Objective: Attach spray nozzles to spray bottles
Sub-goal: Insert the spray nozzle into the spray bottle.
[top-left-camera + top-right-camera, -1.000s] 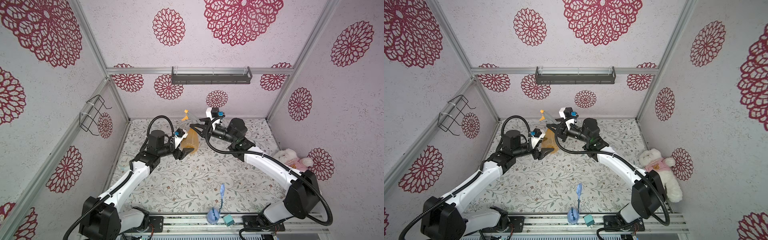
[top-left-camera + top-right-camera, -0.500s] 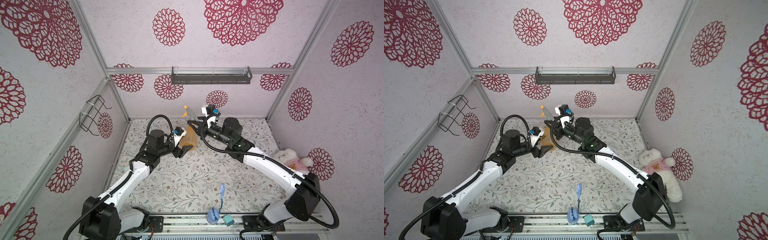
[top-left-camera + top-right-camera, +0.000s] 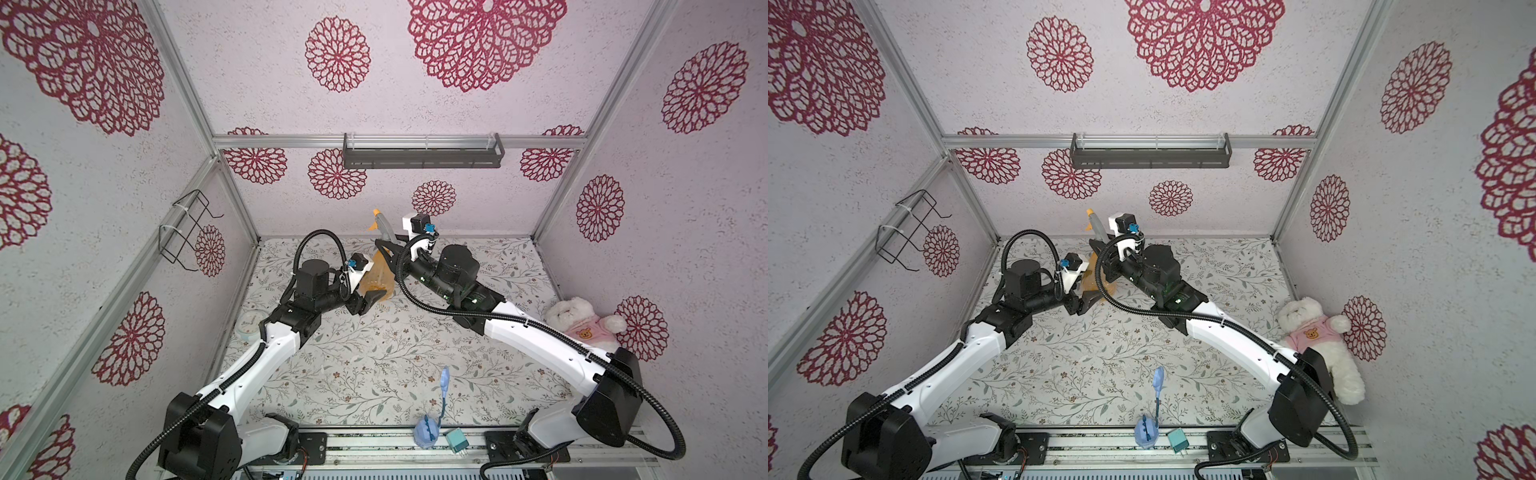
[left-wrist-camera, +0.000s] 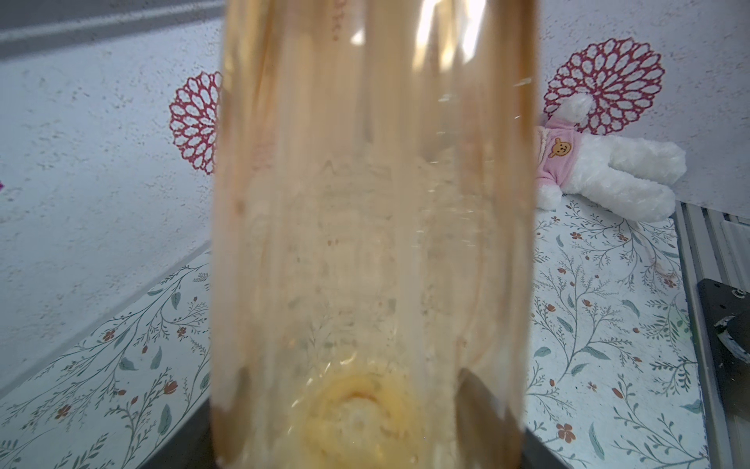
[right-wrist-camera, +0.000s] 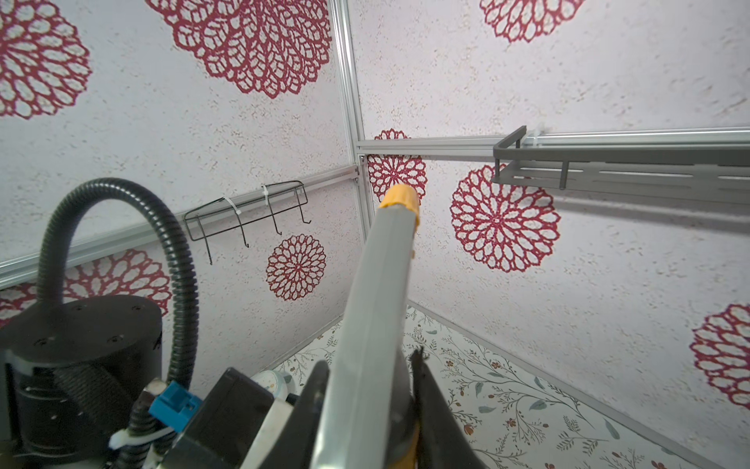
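Note:
The spray bottle [image 3: 376, 279], translucent orange, is held off the table near the back by my left gripper [image 3: 369, 289], which is shut on its wide lower body. It fills the left wrist view [image 4: 373, 243], with dark fingers [image 4: 479, 400] showing through its sides. Directly above its neck is the spray nozzle [image 3: 382, 226], grey with an orange tip [image 5: 399, 199]. My right gripper [image 5: 369, 390] is shut on the nozzle's grey body [image 5: 381, 304]. Both top views show nozzle [image 3: 1094, 222] over bottle [image 3: 1089, 280]. Where the collar meets the neck is hidden by the right gripper's fingers.
A pale blue bottle [image 3: 426, 432], a pale blue long-stemmed sprayer [image 3: 444, 382] and a small teal box [image 3: 457, 442] sit at the front edge. A white plush toy [image 3: 582, 322] lies by the right wall. A round white dish [image 3: 251, 324] is at the left, and a grey shelf [image 3: 422, 156] hangs behind.
My right gripper has turned the nozzle more upright over the bottle's neck. The left gripper and the bottle have hardly moved.

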Controlling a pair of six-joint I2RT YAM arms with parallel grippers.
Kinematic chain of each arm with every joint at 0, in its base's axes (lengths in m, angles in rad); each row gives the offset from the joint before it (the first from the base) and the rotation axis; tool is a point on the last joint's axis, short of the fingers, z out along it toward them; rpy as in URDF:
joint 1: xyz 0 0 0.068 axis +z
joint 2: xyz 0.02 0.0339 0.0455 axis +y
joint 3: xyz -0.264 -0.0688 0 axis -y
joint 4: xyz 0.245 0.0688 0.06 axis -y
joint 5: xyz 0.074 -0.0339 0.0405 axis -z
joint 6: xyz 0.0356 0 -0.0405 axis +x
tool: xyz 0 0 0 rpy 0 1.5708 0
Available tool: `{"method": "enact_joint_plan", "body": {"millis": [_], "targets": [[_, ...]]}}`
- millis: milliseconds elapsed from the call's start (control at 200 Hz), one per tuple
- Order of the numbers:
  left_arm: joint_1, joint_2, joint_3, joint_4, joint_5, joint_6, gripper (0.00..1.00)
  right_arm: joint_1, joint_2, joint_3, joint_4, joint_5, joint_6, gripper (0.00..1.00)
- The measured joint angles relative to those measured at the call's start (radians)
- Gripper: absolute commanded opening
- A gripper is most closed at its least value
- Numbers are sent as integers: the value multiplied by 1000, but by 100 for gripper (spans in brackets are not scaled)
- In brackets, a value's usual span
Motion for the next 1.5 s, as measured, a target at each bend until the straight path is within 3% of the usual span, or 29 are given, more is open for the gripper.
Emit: {"method": "enact_joint_plan", "body": {"millis": [550,1501], "targets": [[0,2,0,29,18,-17,0,-3,2,49,-65,-15,-30,23],[0,28,4,104,81,-23,0,-65,4,75,-178,-236,-61,39]]}}
